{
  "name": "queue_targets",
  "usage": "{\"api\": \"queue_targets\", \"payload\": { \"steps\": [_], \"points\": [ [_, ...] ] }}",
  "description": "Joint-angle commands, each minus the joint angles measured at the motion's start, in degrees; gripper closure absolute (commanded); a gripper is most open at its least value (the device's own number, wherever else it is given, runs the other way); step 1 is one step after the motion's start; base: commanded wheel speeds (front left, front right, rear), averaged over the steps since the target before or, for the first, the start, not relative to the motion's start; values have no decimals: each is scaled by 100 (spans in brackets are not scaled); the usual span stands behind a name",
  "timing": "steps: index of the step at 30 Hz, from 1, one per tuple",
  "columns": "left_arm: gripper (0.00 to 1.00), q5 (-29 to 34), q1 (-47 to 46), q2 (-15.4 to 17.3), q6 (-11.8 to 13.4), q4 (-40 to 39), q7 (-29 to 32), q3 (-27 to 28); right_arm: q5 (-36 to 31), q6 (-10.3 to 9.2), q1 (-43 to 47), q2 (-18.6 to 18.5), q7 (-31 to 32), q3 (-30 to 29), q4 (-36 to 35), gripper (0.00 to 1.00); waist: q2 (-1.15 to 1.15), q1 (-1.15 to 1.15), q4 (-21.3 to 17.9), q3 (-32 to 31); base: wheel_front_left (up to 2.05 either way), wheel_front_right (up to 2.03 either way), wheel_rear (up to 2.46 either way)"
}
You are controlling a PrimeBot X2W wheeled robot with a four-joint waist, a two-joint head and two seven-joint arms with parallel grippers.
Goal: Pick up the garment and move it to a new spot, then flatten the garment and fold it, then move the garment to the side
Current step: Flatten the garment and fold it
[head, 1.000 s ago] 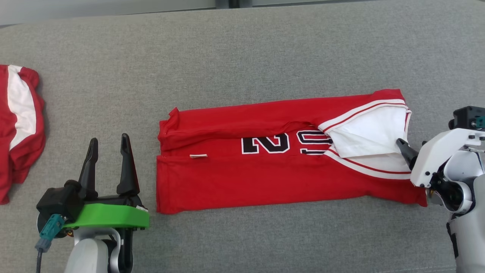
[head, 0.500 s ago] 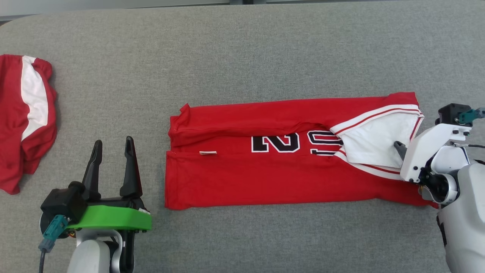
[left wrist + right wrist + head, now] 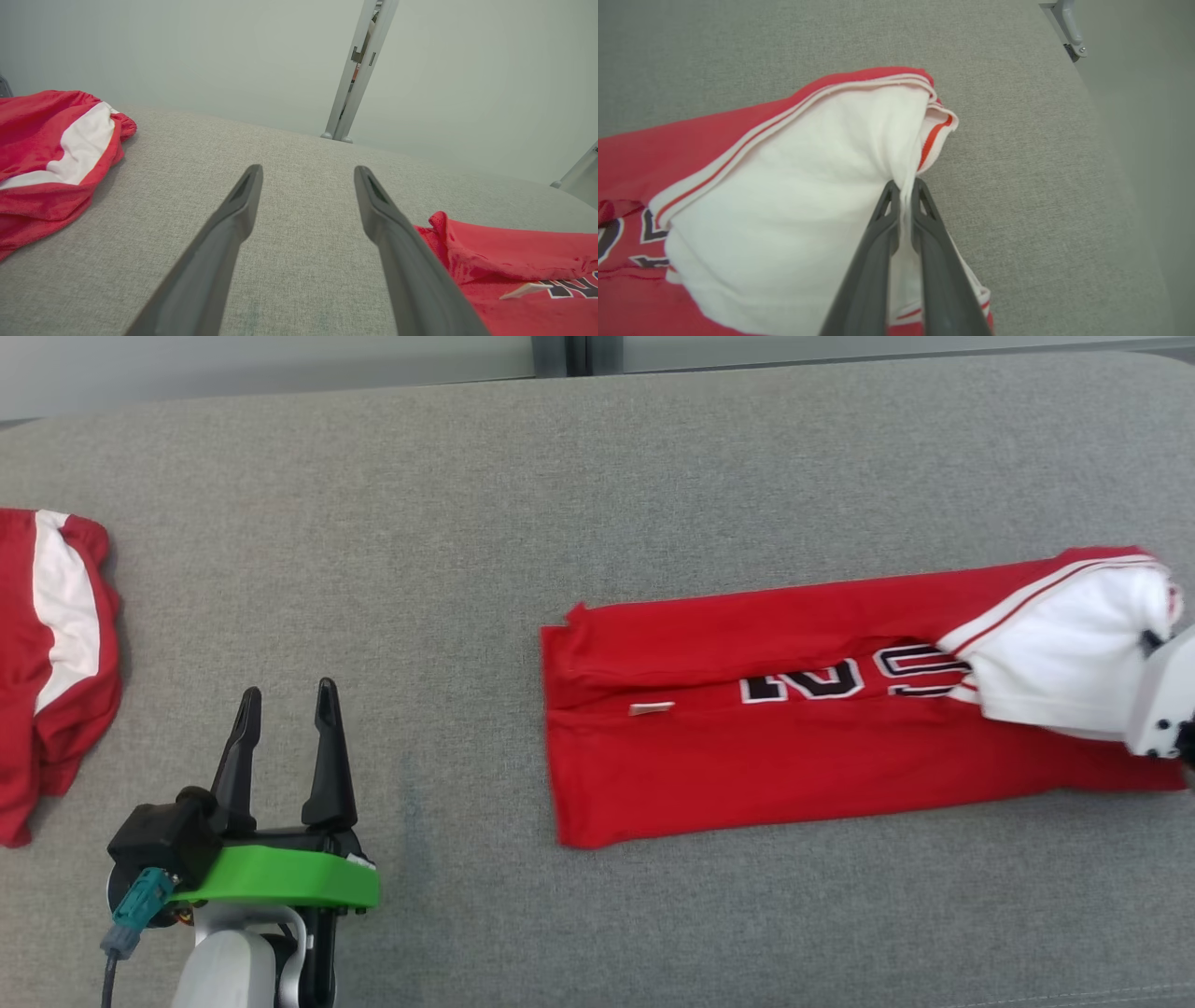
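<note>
Fingers [image 3: 878, 242] of right gripper [image 3: 903, 186] pinched tight on white panel of jersey [image 3: 747, 756], cloth bunched and lifted between the tips. Rest of jersey flat on grey cushion [image 3: 467, 523]: red, folded lengthwise, black-and-white numerals showing, right end at edge of head view. Left gripper [image 3: 288, 693] spread wide, holding nothing, over bare cushion, well left of jersey's hem. At far left edge, second red-and-white garment [image 3: 56, 644], crumpled, well apart from both grippers.
</note>
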Motion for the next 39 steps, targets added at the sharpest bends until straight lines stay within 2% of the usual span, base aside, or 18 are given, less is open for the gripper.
{"api": "queue_targets", "payload": {
  "steps": [1,4,9,13,20,27,33,39],
  "points": [
    [0,80,98,6,-7,9,-2,12,-137,-12,102,-140,21,-130,-125,100,0,0,-67,-66,0,0,0],
    [0,87,132,6,-14,29,-2,16,-422,-11,216,-237,149,-281,-443,100,0,0,-105,-144,0,0,0],
    [0,87,180,6,-20,48,-2,-9,-392,-11,406,-73,433,-212,-979,100,0,0,-164,-241,0,0,0],
    [0,78,193,7,-26,98,-2,-74,-279,-10,523,97,594,269,-1310,100,0,0,-163,-315,0,0,0],
    [0,52,226,8,-30,144,-2,-150,1,-10,477,341,840,1582,-1500,100,0,0,-84,-423,0,0,0],
    [0,35,202,8,-34,163,-2,-204,279,-10,-41,836,751,2590,-941,100,0,0,50,-415,0,0,0],
    [0,-7,112,8,-35,190,-2,-296,435,-10,-499,1270,517,2987,-169,100,0,0,227,-378,0,0,0],
    [0,-70,26,7,7,187,-1,-364,549,-10,-829,1493,281,3197,475,100,0,0,388,-316,0,0,0]
  ]
}}
